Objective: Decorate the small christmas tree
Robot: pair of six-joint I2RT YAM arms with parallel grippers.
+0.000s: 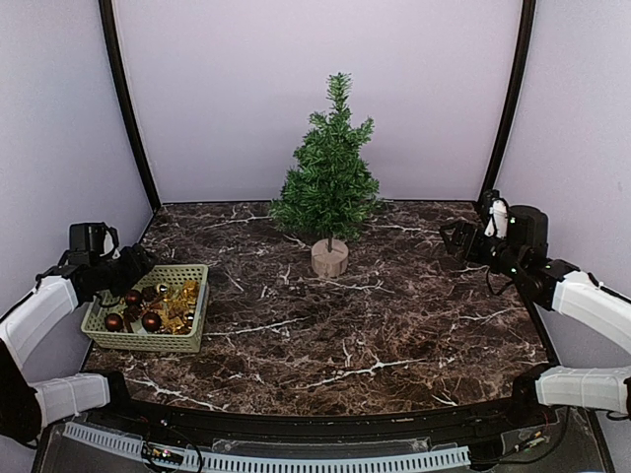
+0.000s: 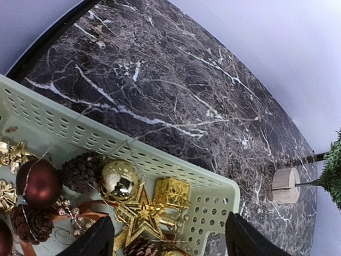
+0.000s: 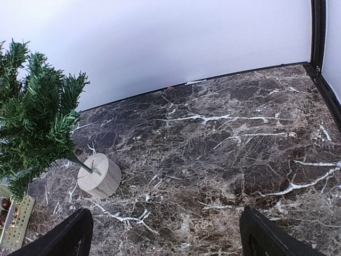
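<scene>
Jaws on your left arm: spread wide with nothing between them, the two dark fingers hanging just above the ornaments in the pale green basket. Under the gap lie a gold star and a gold gift box. A gold ball, a pine cone and a dark red ball sit just beside them. Jaws on your right arm: fully apart and empty, fingers held above bare desk on the right side, facing the tree. The small christmas tree stands at centre back of the desk on its round wooden base, with no ornament visible on it. Note the relation that matters: from the left jaws the tree lies off to the right, well apart, with open marble between. Its long axis is vertical, so the branches point outward to the sides. In the top view the right jaws look nearer the tree, but only the left ones are over the basket. Judgement: you pick with the left, likely the star, then carry it rightward and come in at a branch from the side. The base looks light, so a push may tip the tree.
</scene>
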